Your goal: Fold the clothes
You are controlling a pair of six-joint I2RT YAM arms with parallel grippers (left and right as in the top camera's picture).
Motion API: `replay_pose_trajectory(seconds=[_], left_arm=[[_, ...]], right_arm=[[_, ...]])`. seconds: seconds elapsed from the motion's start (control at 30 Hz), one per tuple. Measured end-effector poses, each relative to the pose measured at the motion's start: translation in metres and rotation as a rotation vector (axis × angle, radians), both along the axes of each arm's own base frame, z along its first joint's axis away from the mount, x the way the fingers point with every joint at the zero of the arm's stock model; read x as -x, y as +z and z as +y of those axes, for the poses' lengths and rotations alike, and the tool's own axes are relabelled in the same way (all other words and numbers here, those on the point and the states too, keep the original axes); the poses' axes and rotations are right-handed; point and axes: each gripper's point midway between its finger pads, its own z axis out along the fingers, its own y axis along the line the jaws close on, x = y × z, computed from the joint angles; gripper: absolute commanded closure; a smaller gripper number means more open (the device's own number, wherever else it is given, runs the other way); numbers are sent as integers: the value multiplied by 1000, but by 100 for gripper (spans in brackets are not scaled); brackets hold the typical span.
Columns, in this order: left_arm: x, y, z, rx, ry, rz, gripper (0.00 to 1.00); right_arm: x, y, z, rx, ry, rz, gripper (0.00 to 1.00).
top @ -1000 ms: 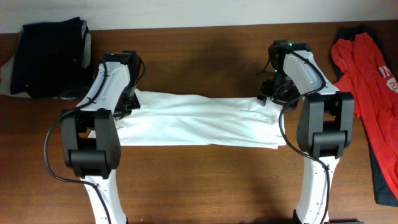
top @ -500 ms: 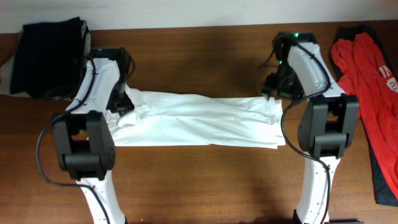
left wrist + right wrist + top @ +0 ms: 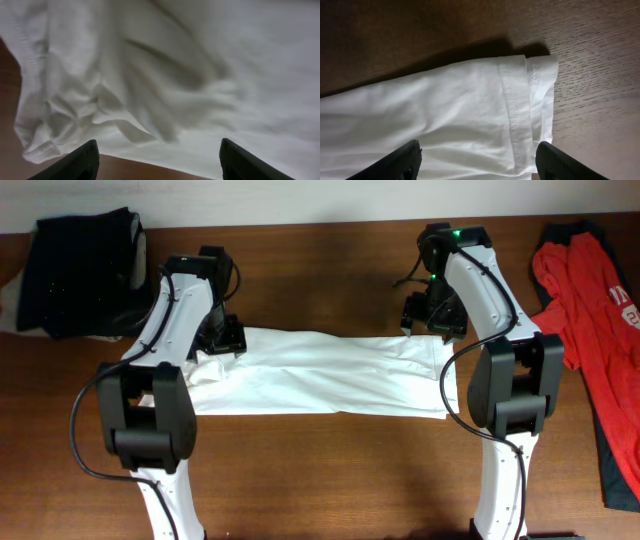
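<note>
Surface: you work on a dark brown wooden tabletop (image 3: 320,470), with a pale strip of wall along its far edge.
Shirt: the shirt (image 3: 320,375) lies as a long white band across the middle of the tabletop, reaching from one arm to the other.
Shirt's left end: crumpled and bunched, with bare wood showing beside it in your left wrist view.
Shirt's right end: a stitched hem with a second layered edge just beyond it, both lying flat on the wood.
Left tool: your left tool (image 3: 222,338) is over the shirt's far left corner, its fingers (image 3: 82,160) spread wide above the loose fabric and gripping nothing.
Right tool: your right tool (image 3: 425,318) is over the far right corner, its fingers (image 3: 405,160) spread wide to either side of the hem and gripping nothing.
Aside: a black cloth (image 3: 85,270) lies at the far left of the tabletop and a red garment (image 3: 590,310) along the right edge, both apart from the shirt.
</note>
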Motion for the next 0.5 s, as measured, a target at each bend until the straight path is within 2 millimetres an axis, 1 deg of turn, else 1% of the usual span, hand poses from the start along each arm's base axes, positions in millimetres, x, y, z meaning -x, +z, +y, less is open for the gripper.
replay_pose_trajectory(seconds=[0.07,0.1,0.13,0.23,0.3,0.33,0.37,0.4,0.5], left_arm=[[0,-2,11,-20,30,3,36],[-1,-2,16,-26,42,1,44],[-2,-3,21,-32,52,0,48],[-6,-8,27,-38,69,-10,53],[-9,-10,29,-37,75,-16,67],[-11,-11,31,-37,78,-26,82],[-13,-11,33,-37,82,-32,94],[-14,-12,34,-36,84,-37,100],[-12,-14,40,-46,89,-32,99]], right_arm=[[-1,0,0,0,1,-3,23],[-1,0,0,-1,1,-5,23],[-1,0,0,-1,1,-6,23],[-1,0,0,-1,1,-6,23],[-1,0,0,-1,2,-6,23],[-1,0,0,-1,1,-6,23],[-1,0,0,-1,1,-6,23],[-1,0,0,-1,1,-6,23],[-1,0,0,-1,1,-6,23]])
